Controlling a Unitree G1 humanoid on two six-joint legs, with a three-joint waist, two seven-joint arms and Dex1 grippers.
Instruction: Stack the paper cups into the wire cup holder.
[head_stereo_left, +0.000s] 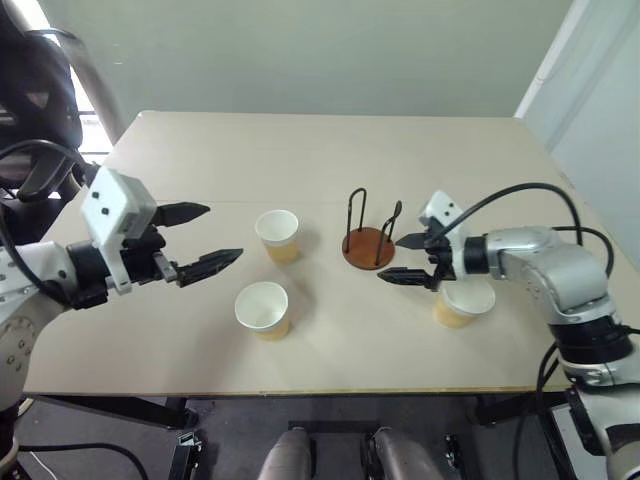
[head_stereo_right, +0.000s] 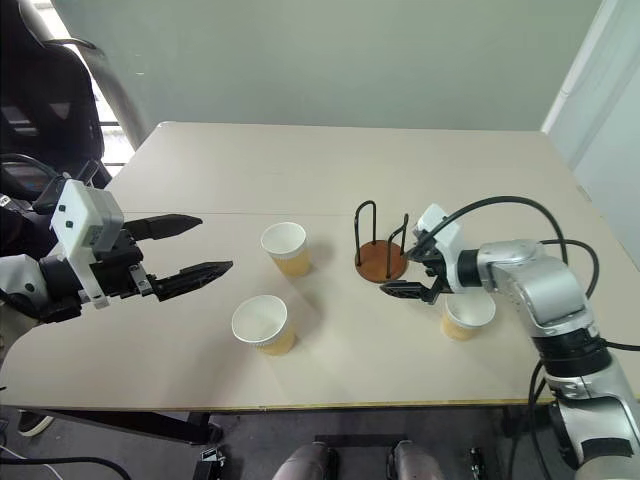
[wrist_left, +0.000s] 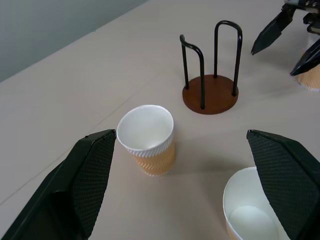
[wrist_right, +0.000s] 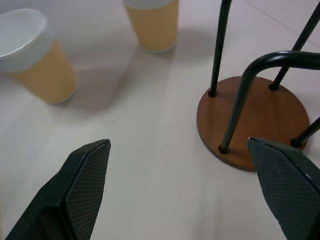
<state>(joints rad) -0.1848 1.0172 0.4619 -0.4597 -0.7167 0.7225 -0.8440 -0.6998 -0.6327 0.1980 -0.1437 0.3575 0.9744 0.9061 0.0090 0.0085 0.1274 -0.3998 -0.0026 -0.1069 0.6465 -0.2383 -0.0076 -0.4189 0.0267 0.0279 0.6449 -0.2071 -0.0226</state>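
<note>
Three tan paper cups stand upright on the table: one (head_stereo_left: 277, 236) left of the wire cup holder (head_stereo_left: 368, 246), one (head_stereo_left: 262, 309) nearer the front, and one (head_stereo_left: 463, 304) to the right, partly behind my right wrist. The holder has a reddish-brown disc base (wrist_right: 250, 120) and two black wire loops, with nothing in it. My left gripper (head_stereo_left: 222, 233) hovers open left of the two left cups, pointing at them (wrist_left: 147, 140). My right gripper (head_stereo_left: 392, 259) is open just right of the holder's base, above the table, holding nothing.
The beige table (head_stereo_left: 300, 160) runs far back behind the holder. Its front edge lies close below the front cup. A black cable (head_stereo_left: 530, 190) arcs over my right arm. A dark chair (head_stereo_left: 35, 110) stands off the table's left corner.
</note>
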